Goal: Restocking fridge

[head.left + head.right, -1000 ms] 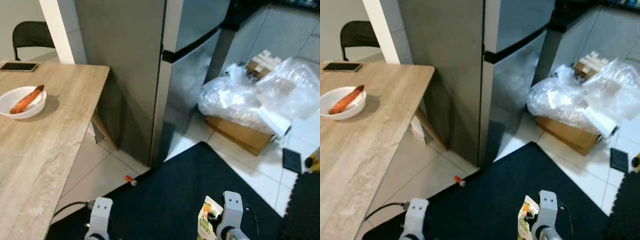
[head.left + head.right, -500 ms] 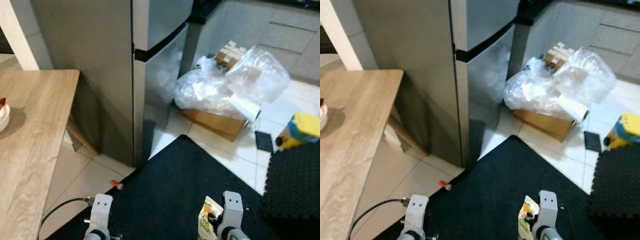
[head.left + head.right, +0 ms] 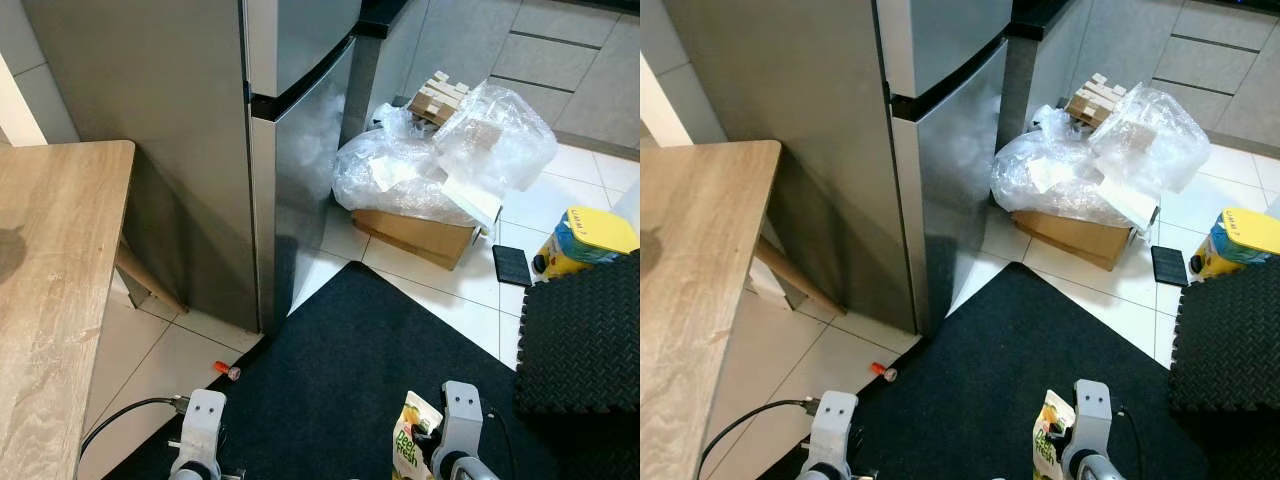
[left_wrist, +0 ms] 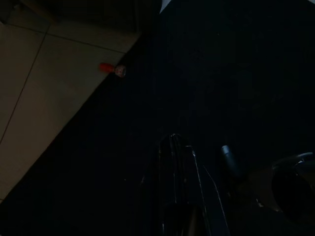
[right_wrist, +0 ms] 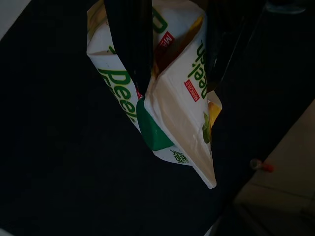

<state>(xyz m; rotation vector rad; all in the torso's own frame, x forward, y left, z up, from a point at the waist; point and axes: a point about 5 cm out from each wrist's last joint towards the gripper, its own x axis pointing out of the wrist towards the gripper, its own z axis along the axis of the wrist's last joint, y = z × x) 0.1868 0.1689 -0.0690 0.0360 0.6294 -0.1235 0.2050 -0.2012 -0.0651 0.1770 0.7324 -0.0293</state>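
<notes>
A carton is gripped by the right fingers, the left fingers closed and empty; the closed fridge is being approached and must be opened next.

— What colours down there?
— The carton is cream with green lettering and small red marks. The mat is black; the foam tile black too, with a dotted texture.
— And the fridge?
— Steel grey, with a dark band between its doors. The table is pale wood-grain. The tub is yellow, its lid maybe blue-rimmed.
</notes>
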